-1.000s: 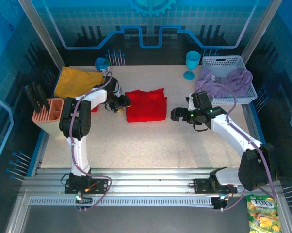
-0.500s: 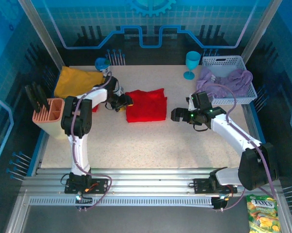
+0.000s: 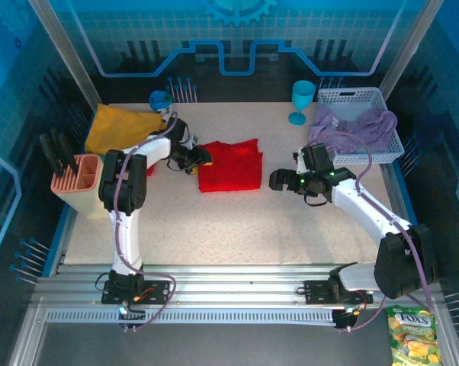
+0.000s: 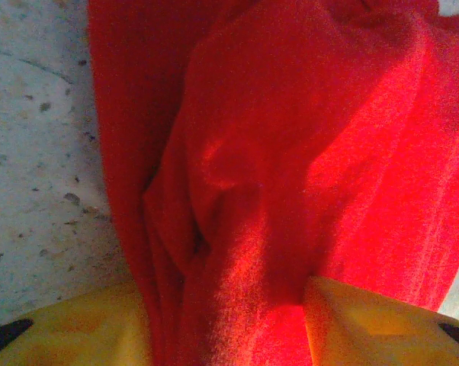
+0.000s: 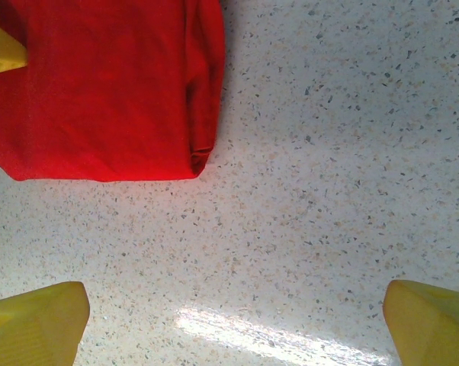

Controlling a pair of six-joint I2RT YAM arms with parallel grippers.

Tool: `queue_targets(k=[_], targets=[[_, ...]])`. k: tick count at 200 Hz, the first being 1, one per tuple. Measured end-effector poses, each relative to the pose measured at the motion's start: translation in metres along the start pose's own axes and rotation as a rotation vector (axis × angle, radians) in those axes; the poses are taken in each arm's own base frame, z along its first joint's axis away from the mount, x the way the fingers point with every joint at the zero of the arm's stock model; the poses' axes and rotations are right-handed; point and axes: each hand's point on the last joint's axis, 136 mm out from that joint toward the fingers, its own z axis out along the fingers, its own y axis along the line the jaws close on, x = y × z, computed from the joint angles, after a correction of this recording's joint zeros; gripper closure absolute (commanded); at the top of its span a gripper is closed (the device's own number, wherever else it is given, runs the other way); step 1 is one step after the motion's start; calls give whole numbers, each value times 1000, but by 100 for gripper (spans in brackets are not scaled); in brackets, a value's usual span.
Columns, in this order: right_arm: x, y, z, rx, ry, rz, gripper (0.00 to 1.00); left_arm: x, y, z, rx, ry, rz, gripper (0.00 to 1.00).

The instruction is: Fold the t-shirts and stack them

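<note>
Speckled pale bench [image 3: 237, 221], entry one: folded bright red cloth t-shirt [image 3: 231, 166], mid-bench. Left tool [image 3: 200, 159] straddles the shirt's bunched left edge; I cannot tell if it is clenched. Right tool [image 3: 280, 181], jaws wide and empty, sits right of the shirt. Risk, as I judge it: a shallow pinch could drag the folds undone.

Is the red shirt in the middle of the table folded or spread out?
Folded. The red shirt lies as a compact rectangle, with doubled layers visible along its edge in the right wrist view.
</note>
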Motion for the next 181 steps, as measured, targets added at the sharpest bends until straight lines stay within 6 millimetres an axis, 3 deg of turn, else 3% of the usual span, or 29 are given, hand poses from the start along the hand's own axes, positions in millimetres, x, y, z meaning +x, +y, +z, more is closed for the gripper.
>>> queue_targets(k=[53,82,124,134,148,181], targets=[[-1,-2,0,3,-2,7,0,-3,1,4,-6,11,-6,53],[3,-8,1,10,6,17,0,-4,2,6,-9,12,-8,60],[2,-10,-1,8,1,24,0,-5,4,9,-20,11,-7,77],[1,-10,-2,5,-3,25,0,-4,4,9,-24,10,-6,83],[2,-10,-5,3,-9,26,0,-5,5,9,-30,5,-7,100],[2,-9,-10,-10,-28,26,0,-9,5,8,-52,-17,13,100]])
